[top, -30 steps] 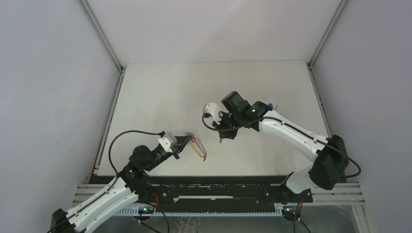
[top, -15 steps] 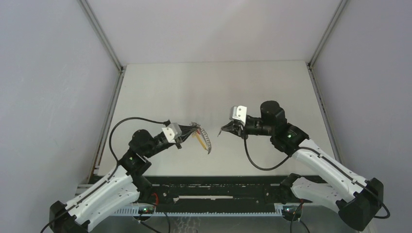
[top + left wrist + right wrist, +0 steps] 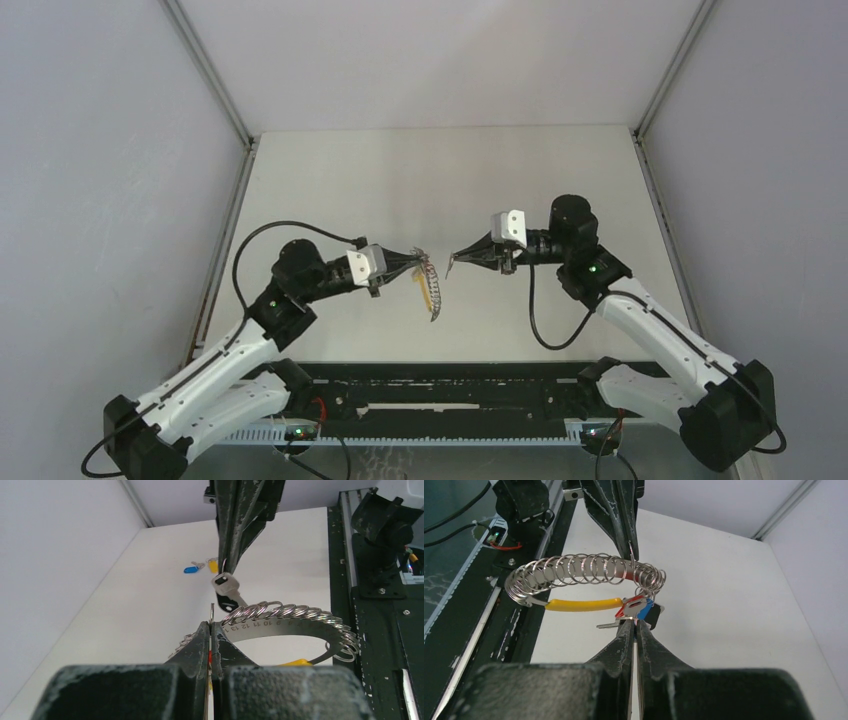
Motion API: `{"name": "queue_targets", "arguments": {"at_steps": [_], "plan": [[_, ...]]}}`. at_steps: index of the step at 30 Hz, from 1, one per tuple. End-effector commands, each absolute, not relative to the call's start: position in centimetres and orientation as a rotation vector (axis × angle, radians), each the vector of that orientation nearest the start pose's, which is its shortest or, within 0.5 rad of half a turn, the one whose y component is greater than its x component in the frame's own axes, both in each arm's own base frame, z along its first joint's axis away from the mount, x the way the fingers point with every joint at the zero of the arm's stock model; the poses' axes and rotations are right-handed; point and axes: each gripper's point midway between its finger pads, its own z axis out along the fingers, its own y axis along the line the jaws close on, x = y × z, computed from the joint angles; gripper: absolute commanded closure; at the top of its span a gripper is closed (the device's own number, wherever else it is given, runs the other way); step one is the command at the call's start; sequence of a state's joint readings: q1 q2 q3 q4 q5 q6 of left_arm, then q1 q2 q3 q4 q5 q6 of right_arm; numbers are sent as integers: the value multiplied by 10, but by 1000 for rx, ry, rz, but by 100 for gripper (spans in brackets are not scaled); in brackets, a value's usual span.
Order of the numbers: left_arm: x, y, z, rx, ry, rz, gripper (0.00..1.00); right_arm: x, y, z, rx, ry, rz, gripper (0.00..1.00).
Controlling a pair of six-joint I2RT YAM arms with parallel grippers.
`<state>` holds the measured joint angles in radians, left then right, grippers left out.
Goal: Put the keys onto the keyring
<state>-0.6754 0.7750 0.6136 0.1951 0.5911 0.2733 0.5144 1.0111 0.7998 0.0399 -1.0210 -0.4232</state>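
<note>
The keyring [image 3: 292,612] is a coil of small steel rings on a numbered metal band, with a yellow section [image 3: 581,604]. My left gripper [image 3: 211,624] is shut on one thin ring at its end, so the keyring [image 3: 431,287] hangs above the table. My right gripper [image 3: 635,623] is shut on a small key with a black-rimmed head [image 3: 226,588], held right at the coil's end [image 3: 651,577]. Small red and blue pieces [image 3: 638,605] sit there. The two gripper tips nearly meet in the top view, left gripper [image 3: 418,257] and right gripper [image 3: 452,262]. More keys, blue [image 3: 190,570] and yellow [image 3: 213,565], lie on the table.
The white table [image 3: 400,180] is walled by grey panels on three sides. A black rail with the arm bases [image 3: 450,385] runs along the near edge. The loose keys lie far from the grippers, toward the table's right side.
The right arm swung back and turned its gripper left toward the keyring, carrying the key. The left gripper rose and moved right with the keyring. The tips have closed in on each other.
</note>
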Motion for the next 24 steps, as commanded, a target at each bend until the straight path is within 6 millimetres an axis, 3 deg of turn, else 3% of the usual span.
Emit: {"name": "queue_targets", "arguments": {"at_steps": [1,10,24], "plan": [[185,-269,311,1164,1044,-769,100,196,277,285,-1429,994,978,100],[179,-279,302,1242,1054,-830,99,185,276,285,-1460,933,997,100],[166,-285,297,1315,1023,-914,100,185,289,265,-1543,1034,814,100]]}}
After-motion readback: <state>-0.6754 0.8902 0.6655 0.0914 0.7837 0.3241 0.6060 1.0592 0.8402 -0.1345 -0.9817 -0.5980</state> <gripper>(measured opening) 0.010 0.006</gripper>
